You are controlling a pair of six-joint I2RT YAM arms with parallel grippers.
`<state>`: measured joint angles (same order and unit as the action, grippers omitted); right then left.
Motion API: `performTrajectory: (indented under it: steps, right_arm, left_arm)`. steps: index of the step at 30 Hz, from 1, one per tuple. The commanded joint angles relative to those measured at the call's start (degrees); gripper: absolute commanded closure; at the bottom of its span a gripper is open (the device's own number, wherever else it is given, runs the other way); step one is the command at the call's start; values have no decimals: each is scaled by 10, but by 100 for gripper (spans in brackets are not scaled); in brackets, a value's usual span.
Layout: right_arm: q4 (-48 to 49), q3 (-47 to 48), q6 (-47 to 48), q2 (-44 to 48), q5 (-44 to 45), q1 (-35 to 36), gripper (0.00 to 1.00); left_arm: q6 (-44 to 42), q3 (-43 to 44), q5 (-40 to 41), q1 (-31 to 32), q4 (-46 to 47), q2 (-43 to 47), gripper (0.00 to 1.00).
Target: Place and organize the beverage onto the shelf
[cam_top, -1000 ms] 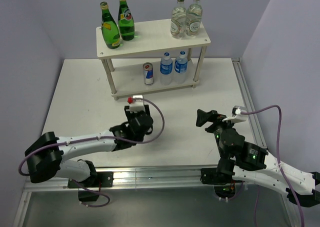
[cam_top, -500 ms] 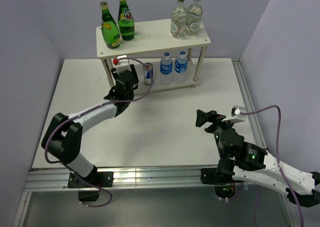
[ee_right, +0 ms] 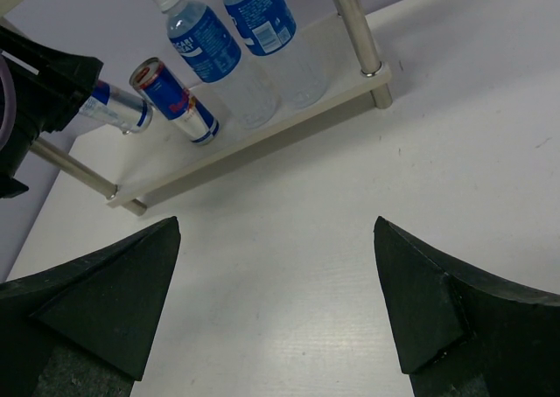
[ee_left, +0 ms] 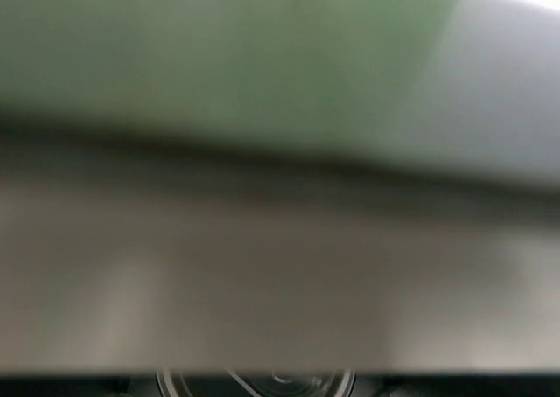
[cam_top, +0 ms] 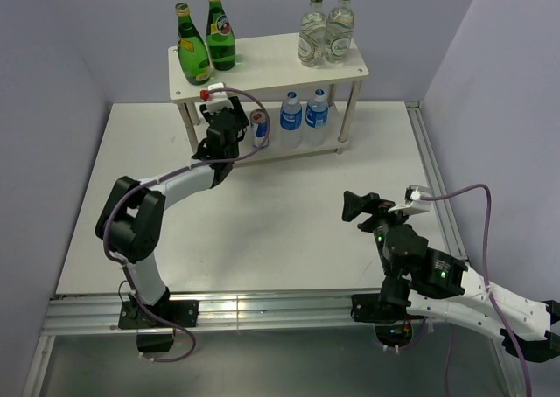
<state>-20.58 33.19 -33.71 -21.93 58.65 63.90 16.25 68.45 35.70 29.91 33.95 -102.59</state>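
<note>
One silver-blue can (ee_right: 118, 108) is sitting clamped in the left gripper (cam_top: 229, 119), second can (ee_right: 175, 100) standing just beside it; right gripper (ee_right: 276, 226) is gaping apart.

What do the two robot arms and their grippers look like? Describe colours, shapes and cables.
Both the left arm and right arm have white links, black joints and a looping purple cable. The left wrist carries a small red cap. The right gripper has black wedge-shaped fingers.
</note>
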Motion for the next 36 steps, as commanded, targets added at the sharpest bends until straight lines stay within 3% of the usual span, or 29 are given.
performTrajectory:
  steps: [1, 14, 33, 34, 36]
  right_arm:
    - [14, -5, 1, -4, 10, 3, 2]
    - [15, -7, 0, -4, 7, 3, 2]
    - [17, -9, 0, -2, 3, 3, 2]
    - [17, -10, 0, -1, 3, 3, 2]
    - [16, -11, -2, 0, 3, 3, 2]
  left_arm:
    - [17, 11, -32, 3, 22, -26, 100]
    - [10, -97, 38, 43, 73, 0, 100]
    - [-50, 19, 66, 39, 45, -81, 99]
    - [-47, 25, 66, 38, 40, -84, 97]
    - [-43, 27, 69, 36, 31, -87, 78]
